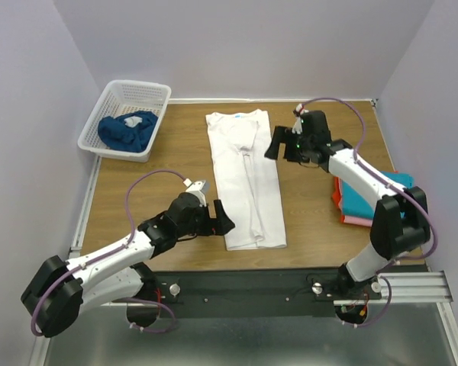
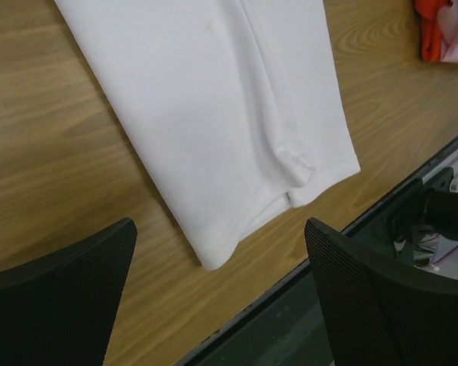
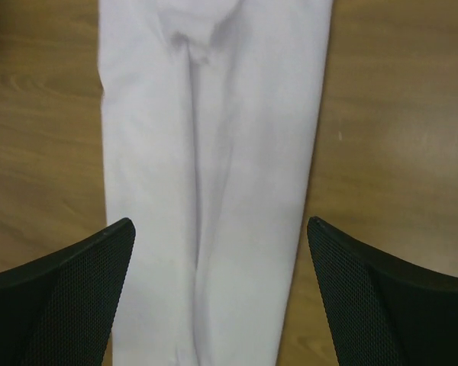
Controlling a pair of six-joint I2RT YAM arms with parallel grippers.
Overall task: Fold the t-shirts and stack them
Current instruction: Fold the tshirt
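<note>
Between my left pincer (image 1: 214, 217) and right pincer (image 1: 278, 144), both wide open and empty, lies the long-folded white t-shirt (image 1: 244, 179) (light, limp cloth, I reckon), best pinched at its end corners.

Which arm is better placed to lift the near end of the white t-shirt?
Left. The left gripper stands open beside the near hem of the white t-shirt; the right gripper is at its far collar end.

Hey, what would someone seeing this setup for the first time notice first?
A white t-shirt, folded into a long strip, lies mid-table between the open left gripper and open right gripper. A dark blue shirt sits in the white basket far left; a colourful shirt stack sits right.
</note>
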